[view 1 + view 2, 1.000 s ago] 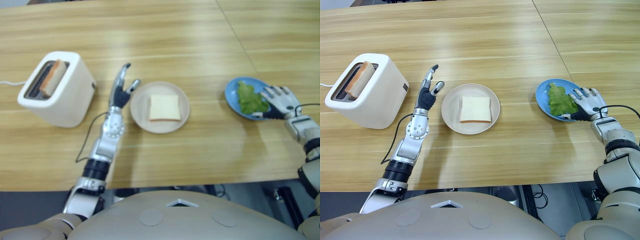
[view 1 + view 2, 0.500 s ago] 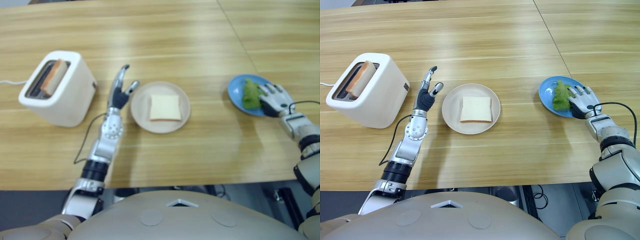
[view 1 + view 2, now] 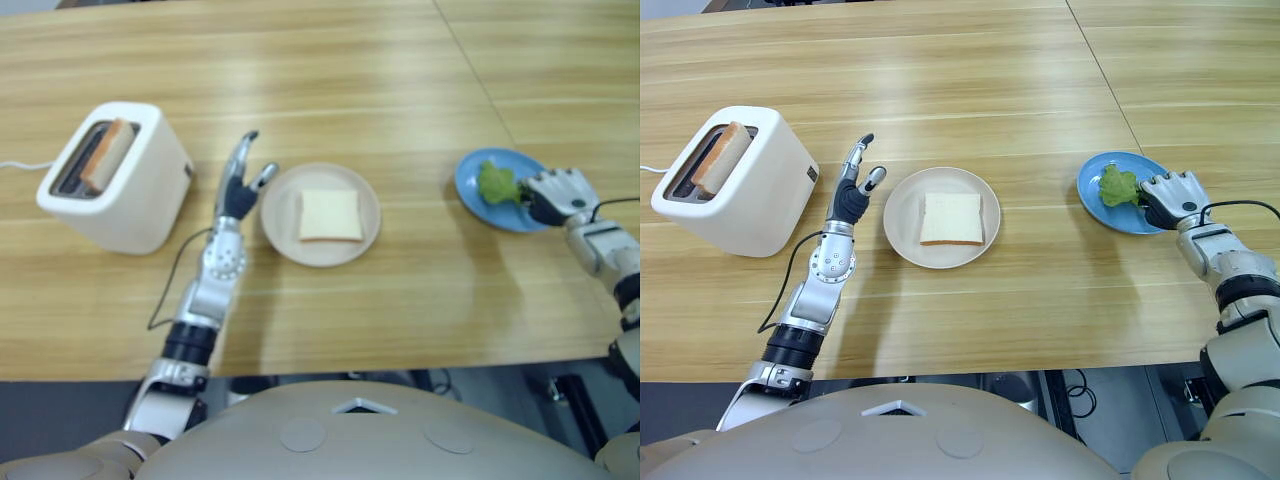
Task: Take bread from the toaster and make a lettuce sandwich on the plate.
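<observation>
Left eye view: the wooden surface (image 3: 350,80) carries everything. White toaster (image 3: 130,200) sits far L, slots up, w/ one toast slice (image 3: 108,158) standing in a slot, top edge poking out. A thin white cord (image 3: 15,165) runs off its L side. L hand (image 3: 240,185) is just R of the toaster, btw it and the beige plate (image 3: 275,225). Its fingers are straight and spread, pointing away from the robot, holding nothing. It looks apart from both. The beige plate is round, near centre. One bread slice (image 3: 329,214) lies flat in its middle, top face plain. Well to the R is the blue plate (image 3: 472,192), w/ lettuce (image 3: 495,183) bunched into a small clump over it. R hand (image 3: 560,195) is at the blue plate's R rim, fingers curled in, pinching the clump's R side.

Right eye view: same layout. Toaster (image 3: 750,200) far L, toast slice (image 3: 718,157) upright in the dark slot. L hand (image 3: 853,185) is edge-on, fingers spread, near the beige plate's (image 3: 898,222) L rim but not touching. Bread slice (image 3: 951,218) is square, centred, lying flat. R hand (image 3: 1170,198) is knuckles up, fingers closed on the lettuce (image 3: 1118,186), which sits over the middle of the blue plate (image 3: 1092,188). Lettuce lifted clear of the plate or resting on it: can't tell.
</observation>
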Available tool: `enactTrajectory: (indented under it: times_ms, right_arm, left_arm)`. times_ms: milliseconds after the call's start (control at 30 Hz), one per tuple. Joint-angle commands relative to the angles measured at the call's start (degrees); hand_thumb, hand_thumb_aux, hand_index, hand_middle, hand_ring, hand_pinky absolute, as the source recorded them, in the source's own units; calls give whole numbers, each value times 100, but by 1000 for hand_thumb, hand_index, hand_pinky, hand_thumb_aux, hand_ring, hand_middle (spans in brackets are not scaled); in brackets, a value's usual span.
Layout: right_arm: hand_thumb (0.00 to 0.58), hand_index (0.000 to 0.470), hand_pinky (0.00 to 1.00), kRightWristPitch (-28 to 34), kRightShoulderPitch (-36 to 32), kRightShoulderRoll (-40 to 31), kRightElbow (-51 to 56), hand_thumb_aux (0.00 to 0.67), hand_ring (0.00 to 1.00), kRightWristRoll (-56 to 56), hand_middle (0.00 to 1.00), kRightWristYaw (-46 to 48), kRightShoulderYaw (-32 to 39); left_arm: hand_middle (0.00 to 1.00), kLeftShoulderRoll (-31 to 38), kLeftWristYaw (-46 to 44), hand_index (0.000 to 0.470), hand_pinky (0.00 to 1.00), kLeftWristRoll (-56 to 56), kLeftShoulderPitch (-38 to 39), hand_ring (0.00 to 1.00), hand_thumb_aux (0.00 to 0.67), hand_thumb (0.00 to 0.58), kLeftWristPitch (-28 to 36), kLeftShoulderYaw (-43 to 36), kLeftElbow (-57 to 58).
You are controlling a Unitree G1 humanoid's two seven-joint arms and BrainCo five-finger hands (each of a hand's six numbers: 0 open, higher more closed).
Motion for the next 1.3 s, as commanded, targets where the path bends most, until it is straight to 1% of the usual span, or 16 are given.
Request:
enactTrajectory:
  times_ms: [33,100,167,267,400,500,600,733,867,1000,1100,1300]
  right_arm:
    - [580,460,1000,128,588,-347,-1825,670,1000,288,1000,200,-602]
    - [580,460,1000,383,902,-436,-2929,670,1000,366,1000,498,-992]
    - [580,460,1000,613,988,-417,-3810,670,1000,390,1000,844,-1298]
    - [580,460,1000,824,742,-209,-4616,670,1000,317,1000,1300,-1533]
    - [580,460,1000,903,83,372,-5125,670,1000,155,1000,1740,-1459]
    - [580,460,1000,818,-365,995,-5038,670,1000,-62,1000,1876,-1154]
    - [580,460,1000,701,-751,1697,-4691,670,1000,-309,1000,1925,-729]
    - [580,460,1000,530,-941,2305,-4010,670,1000,-563,1000,1878,-238]
    - [580,460,1000,366,-890,2550,-3374,670,1000,-721,1000,1749,86]
    - [580,460,1000,187,-671,2654,-2625,670,1000,-834,1000,1574,418]
    - [580,460,1000,124,-519,2590,-2544,670,1000,-824,1000,1521,471]
    - [580,460,1000,93,-335,2449,-2920,670,1000,-741,1000,1661,434]
  left_arm:
    - [0,32,-62,0,0,-262,-62,0,0,0,-35,211,157]
    - [0,65,-68,0,0,-334,-106,0,0,0,-78,284,233]
    - [0,68,-80,0,0,-489,-147,0,0,0,-125,402,332]
    - [0,48,-129,0,0,-768,-209,0,0,0,-194,587,529]
    - [0,4,-183,0,0,-982,-321,0,0,0,-297,707,834]
    - [0,-13,-193,0,0,-990,-375,0,0,0,-381,689,973]
    - [0,-27,-201,0,0,-983,-393,0,0,0,-425,661,1029]
    - [0,-19,-214,0,0,-968,-376,0,0,0,-452,645,1050]
    - [0,-21,-215,0,0,-960,-342,0,0,0,-451,634,1053]
    - [0,-46,-221,0,0,-935,-308,0,0,0,-442,589,1082]
    - [0,-48,-232,0,0,-922,-287,0,0,0,-428,565,1064]
    - [0,-50,-219,0,0,-893,-264,0,0,0,-414,533,1055]
